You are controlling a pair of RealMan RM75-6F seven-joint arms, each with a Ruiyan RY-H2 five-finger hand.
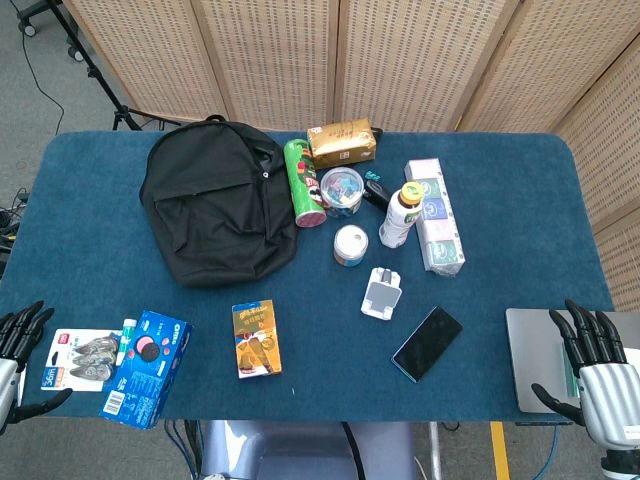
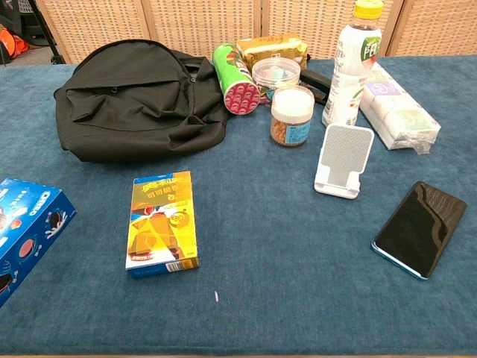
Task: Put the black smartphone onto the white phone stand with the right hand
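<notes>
Currently, the black smartphone [image 1: 427,343] lies flat, screen up, on the blue desk [image 1: 90,230] near the front edge and toward the right end, turned diagonally. The white phone stand [image 1: 380,294] stands just beside it, further from the front edge and slightly toward the centre; the two are apart, and the stand's cradle holds nothing. The right hand [image 1: 595,375] is positioned off the right front corner of the desk, above a grey flat device [image 1: 530,355], with its fingers spread apart and nothing in its grasp. The left hand [image 1: 18,350] is positioned off the left front corner, fingers likewise spread, holding nothing. Neither hand appears in the chest view. Along the rear edge sit a black backpack [image 1: 215,205], a green tube can [image 1: 303,183], a gold packet [image 1: 342,142], a small jar [image 1: 350,245], a white bottle [image 1: 400,215] and a pack of tissues [image 1: 435,215]. Near the front edge lie an orange snack box [image 1: 257,339], a blue cookie box [image 1: 147,367] and a packet of correction tape [image 1: 82,357].
</notes>
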